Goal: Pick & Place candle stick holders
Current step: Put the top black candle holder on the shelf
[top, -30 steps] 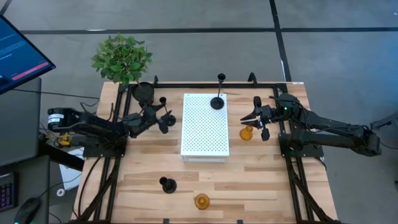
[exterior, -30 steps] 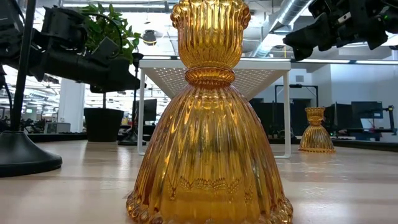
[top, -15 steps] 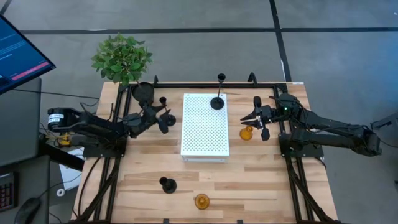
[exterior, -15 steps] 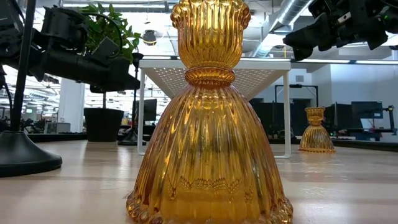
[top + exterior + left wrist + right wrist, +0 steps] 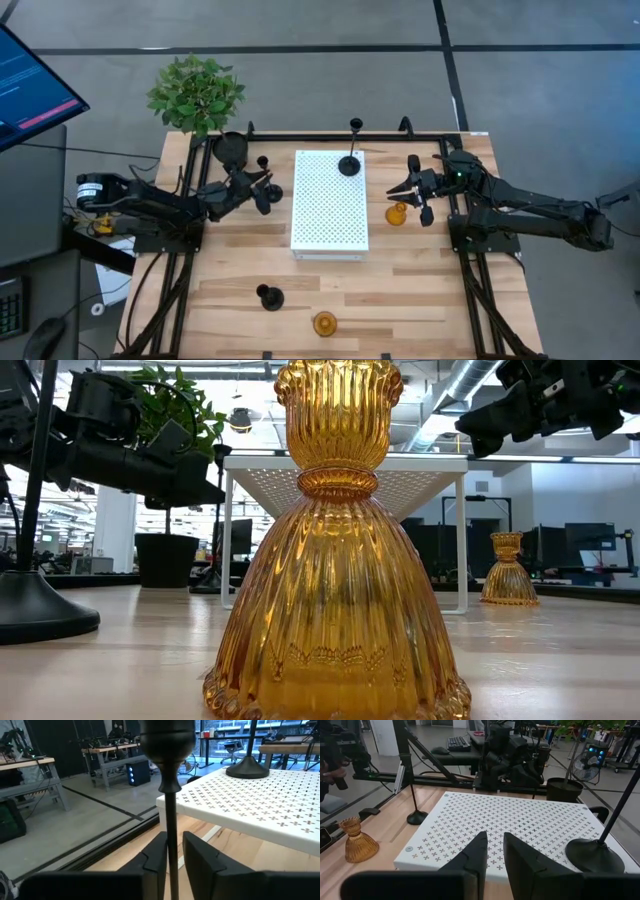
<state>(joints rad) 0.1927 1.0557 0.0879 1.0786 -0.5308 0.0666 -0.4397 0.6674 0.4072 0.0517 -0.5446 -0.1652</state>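
Note:
A tall thin-stemmed black candle holder (image 5: 264, 182) stands upright left of the white perforated platform (image 5: 329, 205). My left gripper (image 5: 258, 190) is closing on its stem. A second tall black holder (image 5: 349, 164) stands by its round base on the platform's far end. A third black holder (image 5: 268, 297) and an amber holder (image 5: 323, 323) stand near the front edge. Another amber holder (image 5: 397, 213) stands right of the platform. My right gripper (image 5: 396, 190) hovers slightly open and empty just beyond it. My left gripper has the black holder's thin stem (image 5: 172, 845) between its two fingers, below the cup (image 5: 167, 740). The fingers come level from the table's left side and lie across the stem. The holder is upright; whether its base rests on the table, I cannot tell.
A potted plant (image 5: 196, 92) in a black pot (image 5: 230, 149) stands at the far left corner, close behind my left gripper. The near amber holder (image 5: 338, 550) fills the low view. Black frame rails (image 5: 180, 280) run along both table sides.

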